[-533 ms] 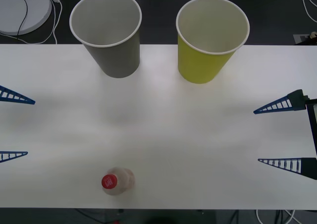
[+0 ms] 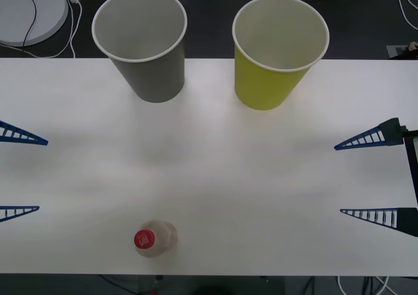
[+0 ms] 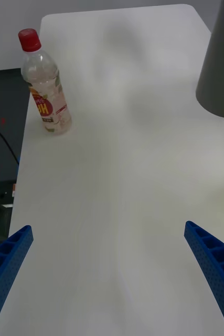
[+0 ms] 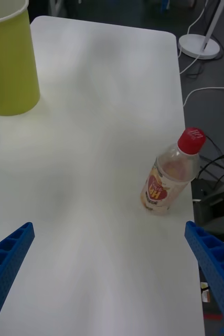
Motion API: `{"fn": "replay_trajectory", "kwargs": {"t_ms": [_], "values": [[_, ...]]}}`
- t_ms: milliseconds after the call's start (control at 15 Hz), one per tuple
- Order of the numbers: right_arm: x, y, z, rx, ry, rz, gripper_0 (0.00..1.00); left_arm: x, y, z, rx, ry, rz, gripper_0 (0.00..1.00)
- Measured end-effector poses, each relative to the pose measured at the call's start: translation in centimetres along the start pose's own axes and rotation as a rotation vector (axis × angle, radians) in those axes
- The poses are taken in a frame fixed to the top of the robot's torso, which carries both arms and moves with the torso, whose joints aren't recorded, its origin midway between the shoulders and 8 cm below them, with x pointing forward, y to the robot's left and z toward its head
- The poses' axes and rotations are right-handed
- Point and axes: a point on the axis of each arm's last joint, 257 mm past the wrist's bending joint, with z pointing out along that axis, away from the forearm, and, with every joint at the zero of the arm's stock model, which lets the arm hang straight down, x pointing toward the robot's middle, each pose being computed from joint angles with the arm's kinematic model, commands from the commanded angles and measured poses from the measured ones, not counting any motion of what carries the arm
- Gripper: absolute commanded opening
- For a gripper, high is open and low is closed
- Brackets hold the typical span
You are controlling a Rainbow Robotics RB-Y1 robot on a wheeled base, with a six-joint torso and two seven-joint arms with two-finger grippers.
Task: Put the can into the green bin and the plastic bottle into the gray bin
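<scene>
The plastic bottle (image 2: 155,238) stands upright near the table's front edge, left of centre, with its red cap up; it also appears as the bottle (image 3: 44,86) and the bottle (image 4: 169,176) in the wrist views. The gray bin (image 2: 140,44) stands at the back left and the green bin (image 2: 277,50) at the back right, both upright and showing white insides. The can is out of view. My left gripper (image 2: 43,175) is open at the table's left edge, behind and left of the bottle. My right gripper (image 2: 338,179) is open at the right edge, with nothing between its fingers.
A white table (image 2: 261,177) carries everything. Behind its far left corner a white round base (image 2: 29,11) with cables lies on the dark floor. Loose cables lie on the floor off the right side and below the front edge.
My left gripper's fingers have shifted slightly inward and toward the table's front edge. The right gripper, the bottle and both bins have not moved.
</scene>
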Motion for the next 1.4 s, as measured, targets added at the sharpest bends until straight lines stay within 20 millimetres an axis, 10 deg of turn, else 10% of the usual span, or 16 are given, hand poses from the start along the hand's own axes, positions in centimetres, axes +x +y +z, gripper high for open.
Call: {"fn": "replay_trajectory", "kwargs": {"t_ms": [1400], "values": [[0.0,0.0,0.0,0.000,0.000,0.000,1.00,8.2,-7.3,4.2,0.017,-0.104,0.049,1.00]]}}
